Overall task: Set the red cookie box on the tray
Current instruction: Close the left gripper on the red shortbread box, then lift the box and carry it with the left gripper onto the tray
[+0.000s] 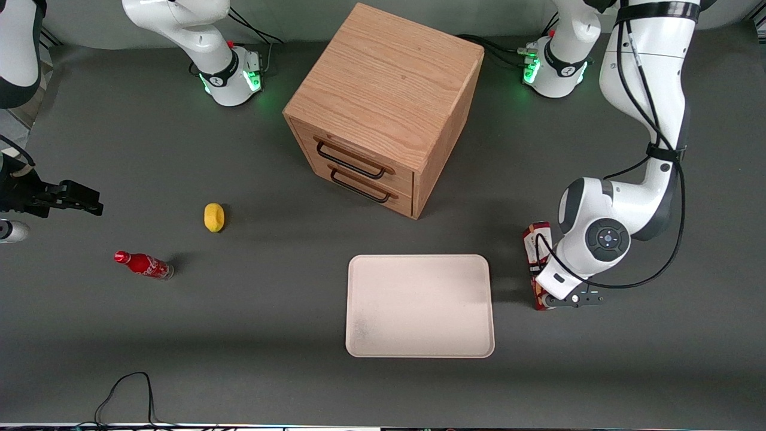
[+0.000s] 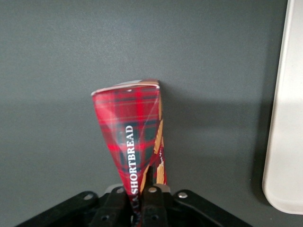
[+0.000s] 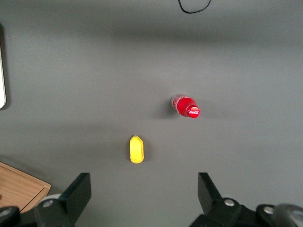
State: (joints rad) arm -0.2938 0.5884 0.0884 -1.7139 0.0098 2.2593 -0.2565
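Black gripper [image 2: 138,201] fingers [image 2: 115,202] pinch the near end of the red cookie box [image 2: 135,137], closed tight on the tartan carton so that its printed face twists between them. In the front view the gripper [image 1: 547,297] sits low at the working arm's end of the table [image 1: 251,335], and the red cookie box [image 1: 534,242] runs from it away from the front camera, its white-labelled end farthest from the jaws. Whether the carton touches the table or is raised off it cannot be told. Just beside the box, toward the middle of the table, lies the tray [image 1: 420,306], cream-white, flat on the dark grey surface, with a strip of table between the two; its rounded corner [image 2: 284,142] shows at the edge of the wrist view. Farther from the front camera than the tray stands a wooden drawer cabinet [image 1: 383,102] with two black handles. Toward the parked arm's end lie a yellow lemon [image 1: 213,216] and, nearer the camera, a small red soda bottle [image 1: 143,264] on its side.
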